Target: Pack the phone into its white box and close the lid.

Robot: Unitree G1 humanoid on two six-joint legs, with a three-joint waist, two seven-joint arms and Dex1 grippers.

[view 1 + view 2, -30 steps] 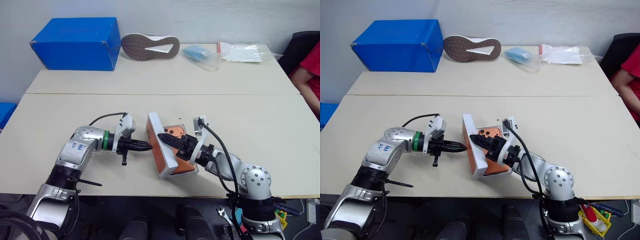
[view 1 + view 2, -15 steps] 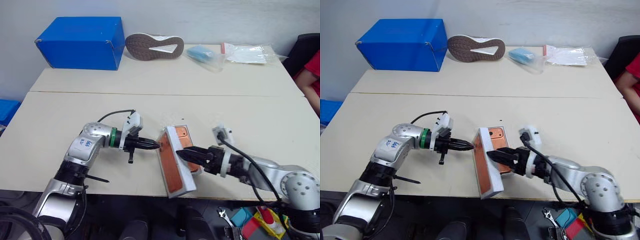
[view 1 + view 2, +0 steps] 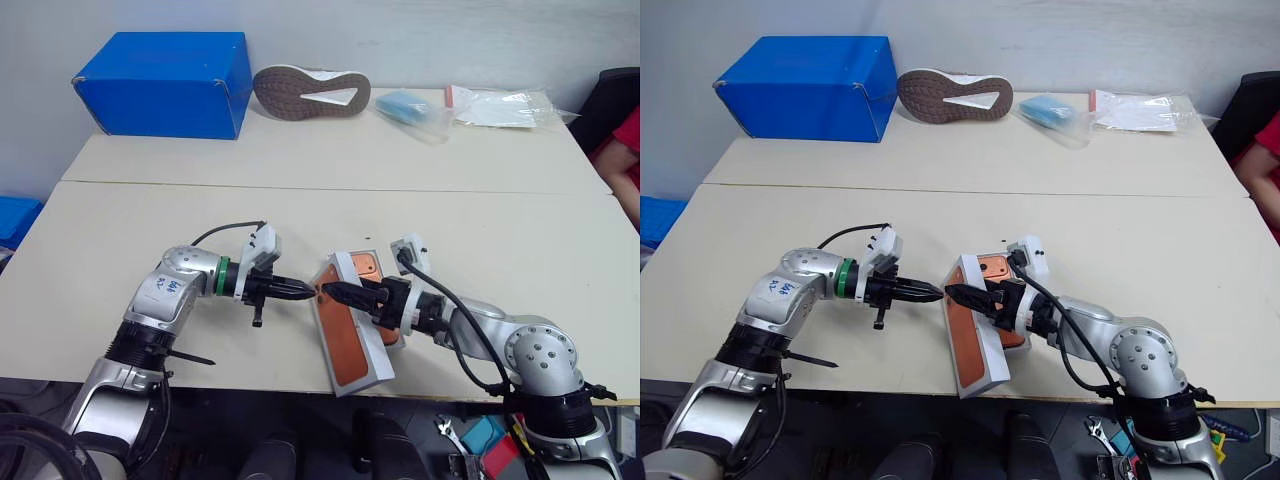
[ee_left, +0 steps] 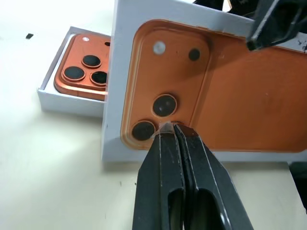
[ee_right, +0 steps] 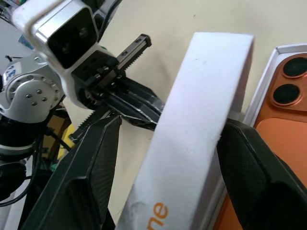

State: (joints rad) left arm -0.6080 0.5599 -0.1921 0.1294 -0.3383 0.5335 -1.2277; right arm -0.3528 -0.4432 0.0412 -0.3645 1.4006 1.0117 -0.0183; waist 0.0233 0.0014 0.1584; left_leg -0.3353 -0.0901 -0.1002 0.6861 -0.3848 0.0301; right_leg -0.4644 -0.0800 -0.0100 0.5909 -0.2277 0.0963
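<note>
Big blue box (image 3: 160, 82) at table's far left, shoe (image 3: 306, 90) sole-up beside it, plastic bags (image 3: 500, 104) far right

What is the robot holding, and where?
The lid stands on edge between the right pincer's spread fingers, near one end, with a gap on one side. The shut left pincer only touches its printed face. A firm hold cannot be told.

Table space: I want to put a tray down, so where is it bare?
Near table: bare left of the left arm and right of the right arm. Far table: bare in front of the blue box and shoe. Crowded: centre, around lid, white box and phone.
</note>
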